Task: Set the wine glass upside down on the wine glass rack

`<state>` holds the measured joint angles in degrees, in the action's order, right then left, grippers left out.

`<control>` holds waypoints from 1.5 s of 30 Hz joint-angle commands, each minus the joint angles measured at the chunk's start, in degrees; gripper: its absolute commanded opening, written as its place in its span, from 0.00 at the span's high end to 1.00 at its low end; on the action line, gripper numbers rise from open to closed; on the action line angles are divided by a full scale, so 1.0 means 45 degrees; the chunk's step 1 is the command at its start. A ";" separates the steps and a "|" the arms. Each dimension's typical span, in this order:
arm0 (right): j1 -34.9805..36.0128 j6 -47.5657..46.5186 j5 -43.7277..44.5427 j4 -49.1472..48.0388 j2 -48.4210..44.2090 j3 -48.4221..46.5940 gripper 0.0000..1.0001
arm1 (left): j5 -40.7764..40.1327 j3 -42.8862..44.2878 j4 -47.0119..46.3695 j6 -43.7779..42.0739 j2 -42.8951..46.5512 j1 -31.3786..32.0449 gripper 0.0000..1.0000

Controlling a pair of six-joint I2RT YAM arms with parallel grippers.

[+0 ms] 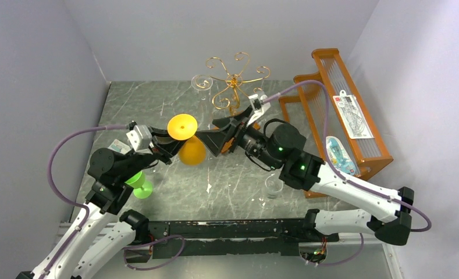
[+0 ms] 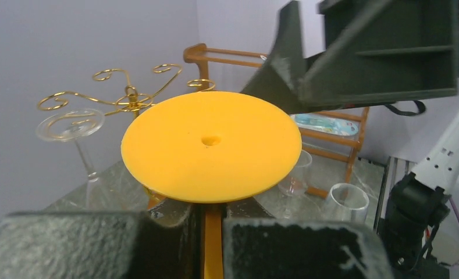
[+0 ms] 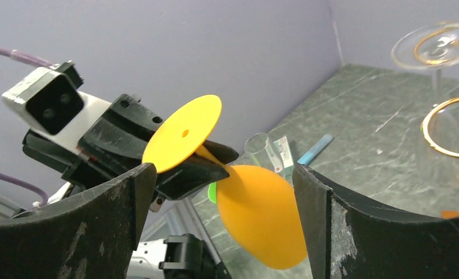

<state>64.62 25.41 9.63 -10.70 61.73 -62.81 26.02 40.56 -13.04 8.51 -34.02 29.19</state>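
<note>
The table (image 1: 232, 186) is dark green marble with grey walls close round it. On its right side stands an orange slatted shelf (image 1: 324, 53) with a few packets lying on it. Both arms reach in to the middle and meet there.

The left gripper (image 2: 212, 241) pinches the stem of the orange glass (image 1: 182, 126), which it holds in the air. The glass is upside down and tilted, its flat foot on top and its bowl hanging below. The right gripper (image 1: 215, 135) faces it with jaws spread wide. In the right wrist view the bowl shows between the two fingers (image 3: 99, 226) (whether either one touches the glass cannot be told).

The rack (image 1: 234, 87) stands at the far side, behind the right gripper and apart from the orange glass. A clear glass (image 1: 202, 82) hangs foot-up from one of the rack's left scrolls. A green glass (image 1: 139, 183) stands beside the left arm, and a small tumbler (image 1: 273, 185) stands near the right arm.
</note>
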 commanded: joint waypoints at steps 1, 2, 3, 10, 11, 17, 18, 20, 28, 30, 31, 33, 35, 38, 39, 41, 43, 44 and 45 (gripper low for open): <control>-0.0546 0.2208 -0.1427 0.1295 0.0967 -0.1180 0.09 | 0.1265 0.0382 -0.0377 -0.1067 -0.0011 -0.0041 0.95; -0.0651 0.2423 -0.1609 0.1607 0.1222 -0.1473 0.10 | 0.1190 0.0382 -0.0329 -0.1125 -0.0015 -0.0041 0.95; -0.0746 0.2552 -0.1797 0.1690 0.1406 -0.1658 0.11 | 0.1117 0.0397 -0.0267 -0.1205 -0.0020 -0.0041 0.95; -0.1154 0.3282 -0.2533 0.1715 0.1680 -0.1592 0.30 | 0.1071 0.0336 -0.0190 -0.1414 0.0021 -0.0042 0.95; -0.1261 0.3336 -0.2753 0.1643 0.1690 -0.1530 0.40 | 0.1022 0.0310 -0.0189 -0.1451 0.0036 -0.0051 0.95; -0.1834 0.4258 -0.3574 0.1577 0.2049 -0.1496 0.76 | 0.0523 -0.0058 -0.0080 -0.1621 0.0454 -0.0042 0.95; -0.1932 0.4542 -0.3850 0.1540 0.2178 -0.1534 0.77 | 0.0467 -0.0130 -0.0116 -0.1630 0.0523 -0.0041 0.95; -0.2076 0.4941 -0.4355 0.1450 0.2472 -0.1649 0.73 | 0.0374 -0.0182 -0.0103 -0.1681 0.0582 -0.0050 0.95; -0.2195 0.6097 -0.6122 0.1014 0.3495 -0.1763 0.68 | 0.0071 -0.0202 0.0201 -0.1736 0.0570 -0.0043 0.95; -0.2248 0.6468 -0.6515 0.0611 0.3606 -0.1573 0.79 | 0.0085 -0.0204 0.0230 -0.1740 0.0549 -0.0054 0.95; -0.2285 0.6505 -0.6595 0.0562 0.3652 -0.1563 0.86 | 0.0095 -0.0214 0.0240 -0.1702 0.0558 -0.0048 0.95; -0.2333 0.6432 -0.6493 0.0561 0.3522 -0.1575 1.00 | 0.0081 -0.0312 0.0231 -0.1532 0.0656 -0.0042 0.86; -0.2367 0.6249 -0.6028 0.0695 0.3237 -0.1474 1.00 | 0.0011 -0.0445 0.0291 -0.1307 0.0800 -0.0051 0.76; -0.2487 0.5956 -0.5255 0.1030 0.2736 -0.1259 1.00 | -0.0132 -0.0529 0.0663 -0.0911 0.1034 -0.0043 0.54; -0.2529 0.5907 -0.5041 0.1098 0.2559 -0.1195 1.00 | -0.0230 -0.0552 0.0814 -0.0719 0.1095 -0.0042 0.45; -0.2720 0.5772 -0.4685 0.1602 0.2322 -0.1171 1.00 | -0.0301 -0.0528 0.1202 -0.0320 0.1167 -0.0044 0.32; -0.2917 0.5523 -0.4370 0.2265 0.2133 -0.1258 1.00 | -0.0155 -0.0363 0.1703 -0.0038 0.1156 -0.0056 0.26; -0.3032 0.5393 -0.4301 0.2727 0.2064 -0.1290 1.00 | -0.0013 -0.0275 0.1933 0.0046 0.1139 -0.0043 0.24; -0.3166 0.5355 -0.4243 0.3071 0.1980 -0.1269 1.00 | 0.0127 -0.0174 0.2147 0.0146 0.1113 -0.0042 0.23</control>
<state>52.29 52.45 -12.73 -4.75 72.16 -69.14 24.77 38.02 -6.87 5.87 -29.08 28.77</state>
